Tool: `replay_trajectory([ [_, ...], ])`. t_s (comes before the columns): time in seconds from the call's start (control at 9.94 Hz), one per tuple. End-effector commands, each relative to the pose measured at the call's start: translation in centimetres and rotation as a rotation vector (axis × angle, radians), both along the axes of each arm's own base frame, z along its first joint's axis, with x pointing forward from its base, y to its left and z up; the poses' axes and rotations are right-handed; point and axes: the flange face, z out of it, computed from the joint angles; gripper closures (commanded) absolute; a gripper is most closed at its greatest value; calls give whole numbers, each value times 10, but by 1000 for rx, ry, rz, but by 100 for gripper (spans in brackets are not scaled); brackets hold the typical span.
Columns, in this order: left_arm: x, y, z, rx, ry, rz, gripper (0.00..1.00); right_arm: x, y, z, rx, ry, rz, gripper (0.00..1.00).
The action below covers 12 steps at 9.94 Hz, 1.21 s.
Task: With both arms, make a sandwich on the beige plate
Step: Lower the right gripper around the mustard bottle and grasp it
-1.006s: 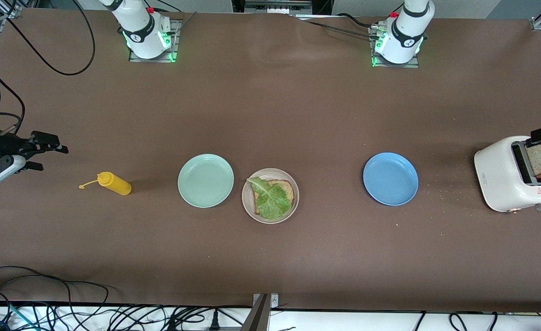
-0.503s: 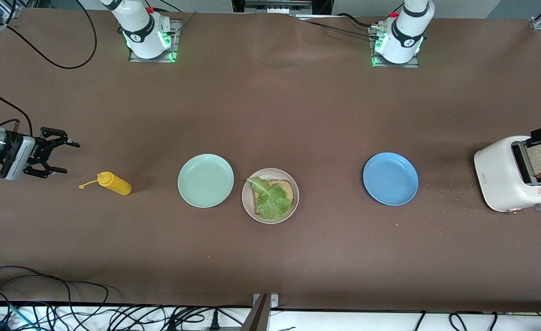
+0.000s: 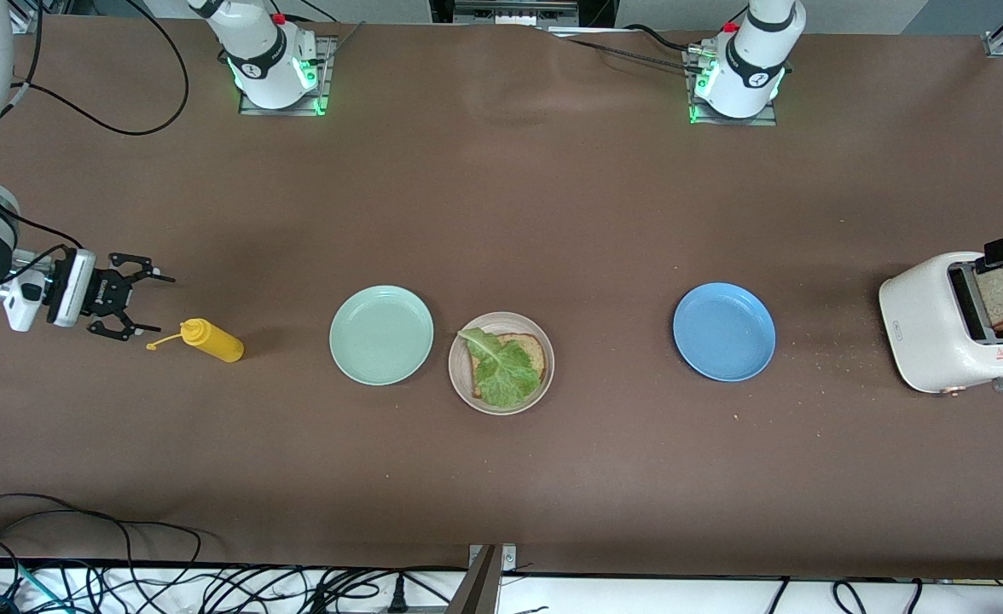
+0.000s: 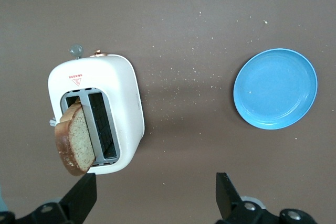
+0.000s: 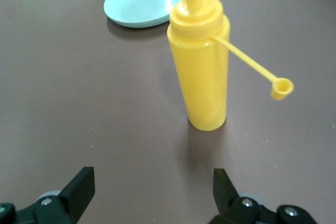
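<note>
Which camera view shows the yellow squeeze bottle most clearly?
The right wrist view: the yellow squeeze bottle stands large there, with nozzle and hanging cap visible. The front view shows it only small, from above. The left wrist view does not show it.

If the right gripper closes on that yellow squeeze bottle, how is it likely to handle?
The yellow squeeze bottle stands upright, tall and narrow, so a sideways nudge would probably tip it, and then it could roll. Its smooth plastic wall may be slippery and likely gives under pressure. The open right gripper is beside it.
</note>
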Motion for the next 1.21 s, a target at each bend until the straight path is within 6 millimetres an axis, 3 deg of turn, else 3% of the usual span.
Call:
replay_trajectory([
  [0.0,4,4,5,25,-2,-17,0,8,5,-9,38,-88,74,0],
  [0.4,4,4,4,25,0,-17,0,22,28,-41,104,-179,126,0],
  [0.91,4,4,4,26,0,-18,0,42,39,-48,118,-193,116,0],
  [1.11,4,4,3,26,2,-18,0,54,54,-52,134,-175,101,0],
])
